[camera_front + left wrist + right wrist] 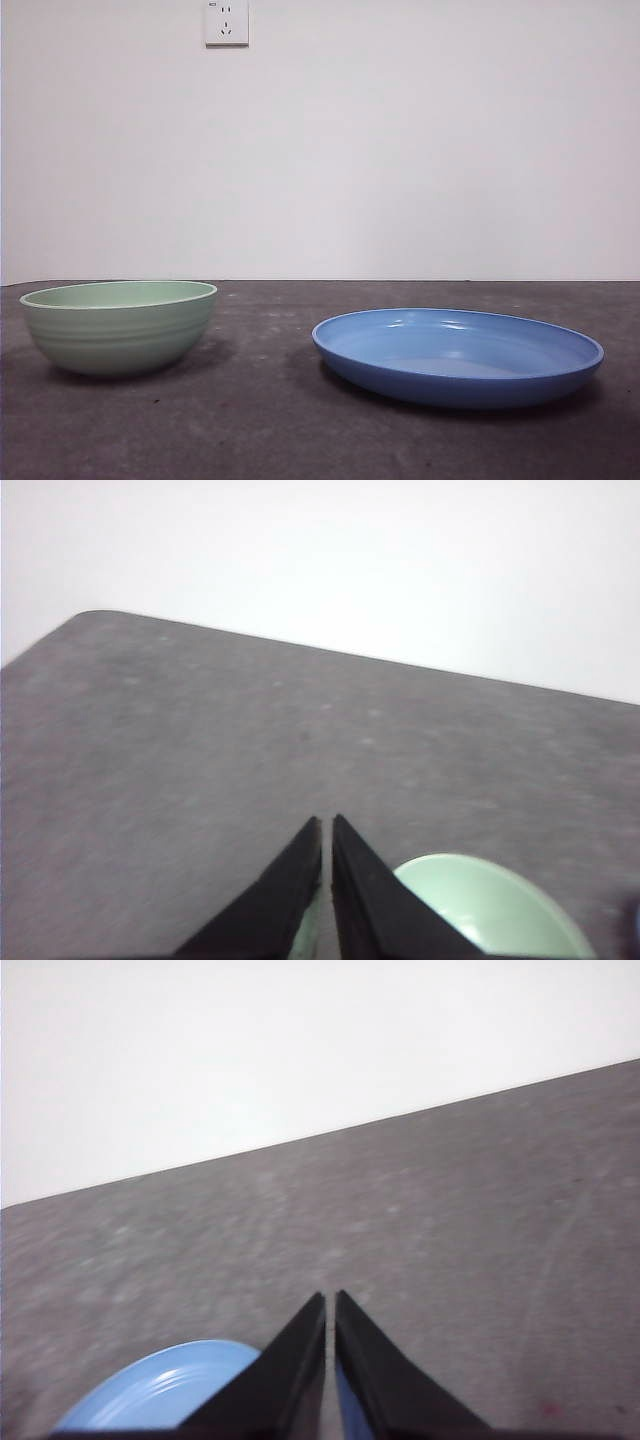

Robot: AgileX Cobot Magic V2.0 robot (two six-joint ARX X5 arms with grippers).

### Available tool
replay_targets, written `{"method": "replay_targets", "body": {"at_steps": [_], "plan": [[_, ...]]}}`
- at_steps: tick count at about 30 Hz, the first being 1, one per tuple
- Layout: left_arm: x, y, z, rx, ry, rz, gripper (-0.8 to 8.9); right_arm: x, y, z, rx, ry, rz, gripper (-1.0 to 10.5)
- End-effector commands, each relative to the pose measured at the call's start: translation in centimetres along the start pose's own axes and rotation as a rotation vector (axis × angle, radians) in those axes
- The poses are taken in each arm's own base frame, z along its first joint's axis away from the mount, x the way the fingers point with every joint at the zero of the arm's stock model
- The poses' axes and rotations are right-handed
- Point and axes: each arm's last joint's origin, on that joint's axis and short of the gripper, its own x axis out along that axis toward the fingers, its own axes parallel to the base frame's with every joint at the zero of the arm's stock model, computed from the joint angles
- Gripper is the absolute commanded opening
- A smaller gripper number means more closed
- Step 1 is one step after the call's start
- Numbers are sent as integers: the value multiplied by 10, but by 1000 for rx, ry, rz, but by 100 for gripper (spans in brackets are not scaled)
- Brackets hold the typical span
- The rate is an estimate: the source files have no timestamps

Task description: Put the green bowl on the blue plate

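The green bowl (120, 325) stands upright on the dark table at the left of the front view. The blue plate (458, 355) lies to its right, a gap of table between them. Neither arm appears in the front view. In the left wrist view my left gripper (326, 825) hangs above the table, jaws together with nothing between them, and part of the green bowl (490, 910) shows beside and below them. My right gripper (329, 1300) is likewise shut on nothing, with a slice of the blue plate (160, 1390) below it.
The dark grey tabletop (300, 420) runs back to a white wall with a power socket (227, 22). The table's rounded corner (95, 620) shows in the left wrist view.
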Motion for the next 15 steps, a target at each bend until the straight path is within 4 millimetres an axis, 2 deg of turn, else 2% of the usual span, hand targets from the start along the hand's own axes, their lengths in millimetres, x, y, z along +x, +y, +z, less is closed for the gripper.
{"method": "replay_targets", "body": {"at_steps": [1,9,15], "plan": [[-1,-8,25,-14,2,-59,18,-6,10,19,20,28,40,12],[4,-32,82,-16,104,-268,18,-15,34,69,36,141,198,12],[10,-51,111,-16,191,-414,17,-15,46,95,15,250,291,12]]}}
